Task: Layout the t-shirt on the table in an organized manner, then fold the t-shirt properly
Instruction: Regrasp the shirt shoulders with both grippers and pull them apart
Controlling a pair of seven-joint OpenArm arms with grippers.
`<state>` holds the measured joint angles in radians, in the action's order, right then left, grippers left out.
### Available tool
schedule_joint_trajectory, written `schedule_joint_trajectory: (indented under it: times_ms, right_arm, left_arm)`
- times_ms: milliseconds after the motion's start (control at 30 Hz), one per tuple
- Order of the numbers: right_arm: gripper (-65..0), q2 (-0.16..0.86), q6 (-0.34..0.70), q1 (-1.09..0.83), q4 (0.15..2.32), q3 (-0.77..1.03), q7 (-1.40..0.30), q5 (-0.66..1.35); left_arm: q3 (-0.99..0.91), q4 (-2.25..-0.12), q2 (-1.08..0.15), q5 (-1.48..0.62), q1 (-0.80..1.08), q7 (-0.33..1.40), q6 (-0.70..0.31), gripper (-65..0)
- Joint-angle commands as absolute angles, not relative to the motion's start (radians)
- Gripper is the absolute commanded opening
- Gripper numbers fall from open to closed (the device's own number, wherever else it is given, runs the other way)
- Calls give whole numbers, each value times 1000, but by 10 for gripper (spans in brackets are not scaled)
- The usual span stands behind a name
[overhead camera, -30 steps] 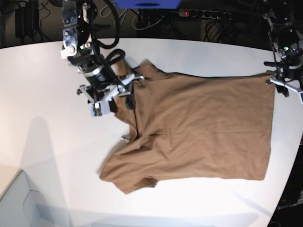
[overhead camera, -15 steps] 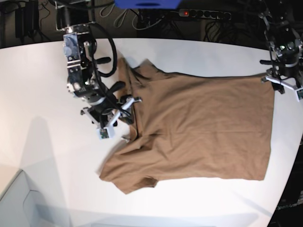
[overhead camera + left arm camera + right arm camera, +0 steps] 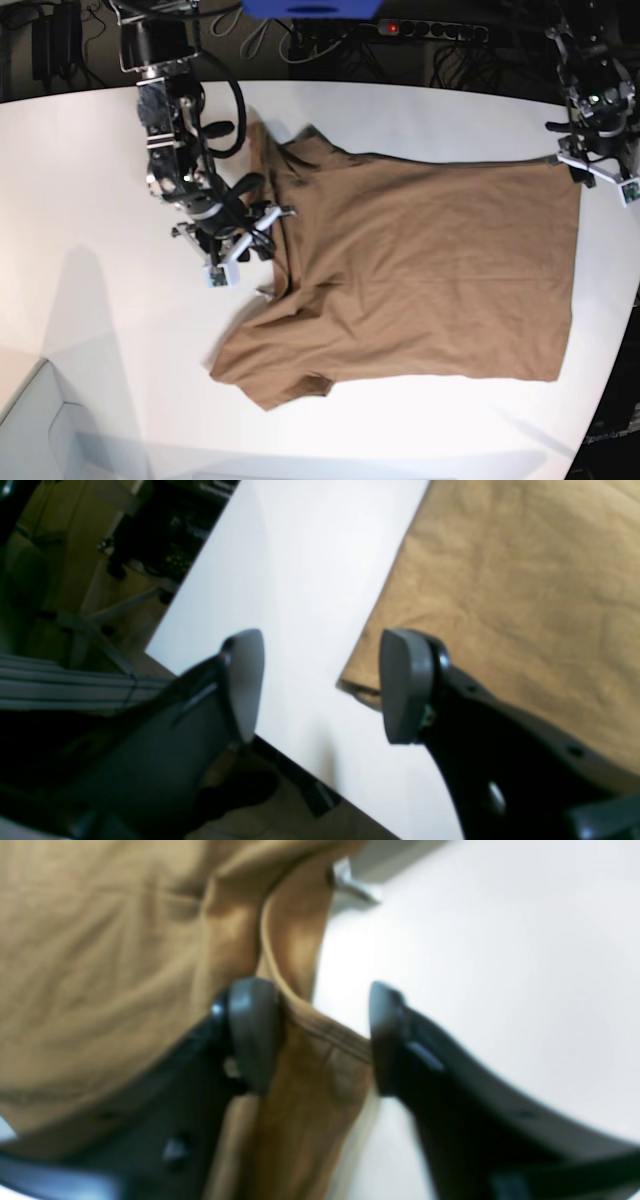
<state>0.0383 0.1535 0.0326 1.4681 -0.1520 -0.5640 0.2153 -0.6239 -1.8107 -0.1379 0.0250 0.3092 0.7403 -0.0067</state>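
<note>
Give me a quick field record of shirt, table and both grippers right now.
t-shirt: brown, spread mostly flat, collar side bunched
table: white, shirt lies on it
left gripper: open, at shirt's hem corner, one fingertip over the fabric, nothing held
right gripper: jaws apart, astride the collar edge, fabric between them, not yet pinched

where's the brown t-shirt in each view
Base: t-shirt spread across the centre and right of the table.
Left wrist: fills the upper right, one corner beside the left gripper.
Right wrist: fills the left, its edge between the right gripper pads.
Shared landmark: the white table.
</note>
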Motion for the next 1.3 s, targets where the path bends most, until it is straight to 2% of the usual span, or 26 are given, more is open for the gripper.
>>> schedule_joint_trajectory:
  times_ms: [0, 33, 67, 200, 500, 867, 933, 1067, 1167, 1267]
  right_arm:
    - [-535, 39, 157, 45, 1484, -148, -539, 217]
    - [-611, 41, 154, 44, 1483, -147, -538, 216]
    - [-650, 41, 151, 44, 1481, -147, -539, 214]
    - [-650, 36, 150, 35, 1483, -67, -544, 219]
    - [-650, -105, 150, 1, 1557, 378, -535, 220]
    - [-650, -134, 156, -50, 1681, 415, -544, 220]
    - [-649, -139, 156, -73, 1730, 414, -544, 220]
    - [-520, -154, 156, -113, 1813, 414, -544, 220]
    - [-398, -157, 156, -151, 1857, 414, -544, 223]
    - [-320, -157, 156, -203, 1891, 414, -541, 300]
  left_arm:
    - [-628, -1821, -151, 30, 305, 720, 1, -293]
    - [-628, -1816, -151, 30, 305, 719, 1, -293]
    - [-628, -1810, -151, 28, 303, 717, 1, -293]
    - [-628, -1804, -151, 28, 302, 716, 1, -293]
    - [-628, -1805, -151, 28, 288, 716, 1, -293]
    - [-598, -1876, -120, 27, 309, 722, 1, -291]
    - [-596, -1899, -105, 27, 320, 722, 1, -266]
    - [-595, -1903, -79, 8, 332, 723, 1, -181]
    - [-595, -1903, -70, -44, 354, 723, 1, -178]
    - [-596, -1876, -70, -128, 367, 723, 1, -173]
